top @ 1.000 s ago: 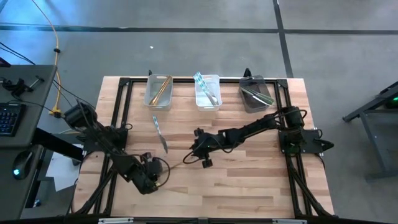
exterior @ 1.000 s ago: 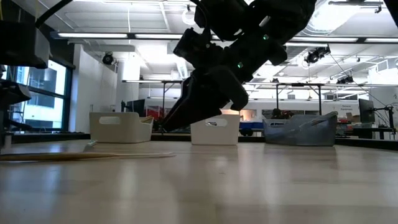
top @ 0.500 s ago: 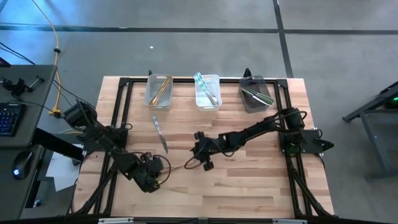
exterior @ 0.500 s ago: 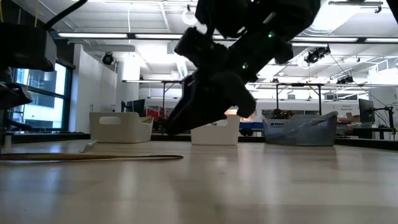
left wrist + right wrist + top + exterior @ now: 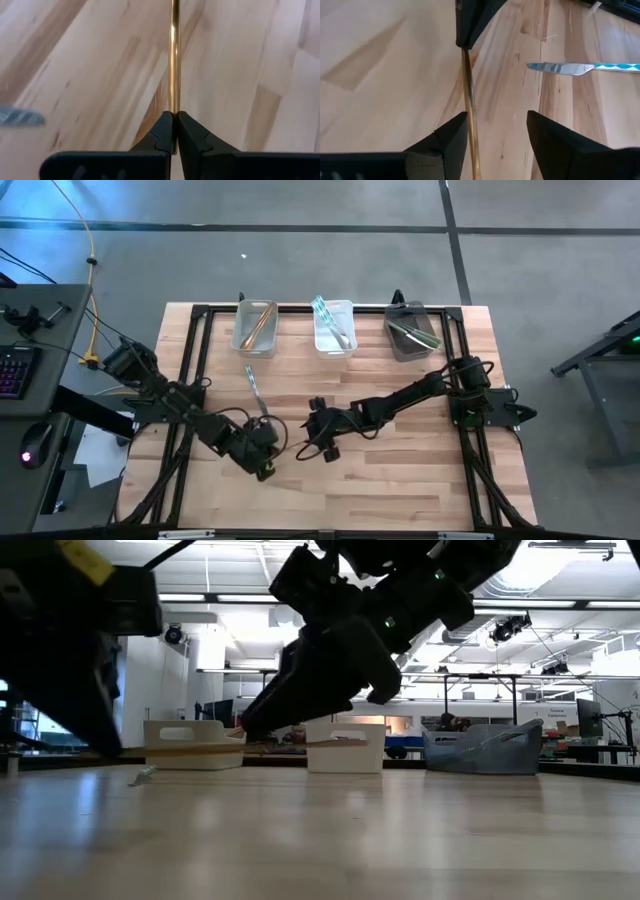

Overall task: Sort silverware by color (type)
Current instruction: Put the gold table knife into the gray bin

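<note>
A slim gold piece of silverware (image 5: 469, 95) spans the gap between my two grippers near the table's middle (image 5: 290, 447). My left gripper (image 5: 173, 118) is shut on one end of it. My right gripper (image 5: 497, 127) stands open around its other end, with the piece running close beside one finger (image 5: 451, 137). In the low view the piece (image 5: 200, 750) hangs level above the wood. A teal-handled knife (image 5: 257, 392) lies flat on the table, left of centre. My left gripper pinches the gold piece's end (image 5: 173, 107) between its two fingertips. The fingers slant steeply down from the table's left to the piece, which sticks out ahead of them, clear of the table. Whether my right gripper's finger touches the piece, I cannot tell.
Three bins stand along the far edge: one with gold pieces (image 5: 255, 328), one with teal pieces (image 5: 333, 327), and a grey one with dark pieces (image 5: 412, 330). Bare wood lies toward the near edge.
My left gripper has gone toward the table's right, up to the gold piece, and taken hold of its end. The piece, which lay flat on the wood, now hangs level above it.
</note>
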Robot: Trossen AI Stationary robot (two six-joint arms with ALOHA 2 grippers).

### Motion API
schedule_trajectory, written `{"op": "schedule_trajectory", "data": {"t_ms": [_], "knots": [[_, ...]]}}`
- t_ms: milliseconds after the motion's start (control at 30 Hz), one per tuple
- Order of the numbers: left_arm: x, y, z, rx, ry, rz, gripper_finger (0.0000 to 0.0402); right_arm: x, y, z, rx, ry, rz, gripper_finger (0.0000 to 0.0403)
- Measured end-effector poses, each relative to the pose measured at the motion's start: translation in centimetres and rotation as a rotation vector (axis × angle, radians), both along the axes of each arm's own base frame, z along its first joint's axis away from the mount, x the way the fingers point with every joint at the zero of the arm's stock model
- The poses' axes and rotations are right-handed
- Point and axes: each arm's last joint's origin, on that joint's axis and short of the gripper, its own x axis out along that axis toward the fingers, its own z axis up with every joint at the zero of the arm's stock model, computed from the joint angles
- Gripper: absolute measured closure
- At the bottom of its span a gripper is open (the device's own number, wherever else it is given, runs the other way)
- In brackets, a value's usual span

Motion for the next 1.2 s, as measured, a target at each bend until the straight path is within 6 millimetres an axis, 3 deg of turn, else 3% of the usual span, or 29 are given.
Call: {"op": "schedule_trajectory", "data": {"t_ms": [467,700,933,1200], "knots": [[1.7,1.3,0.5,0.015,-0.074,-0.018,0.0401,-0.8,-0.8,-1.1,-0.127,0.135,-0.016,0.0290],[1.9,1.7,0.6,0.027,-0.072,-0.023,0.0401,-0.9,-0.9,-1.2,-0.146,0.143,-0.003,0.0390],[1.7,1.6,1.0,0.080,-0.086,-0.100,0.0366,-0.7,-0.8,-1.1,-0.111,0.124,0.021,0.0400],[-1.4,0.4,4.6,0.277,-0.238,-0.130,0.0297,-0.3,-1.4,-0.9,-0.041,0.027,0.017,0.0403]]}}
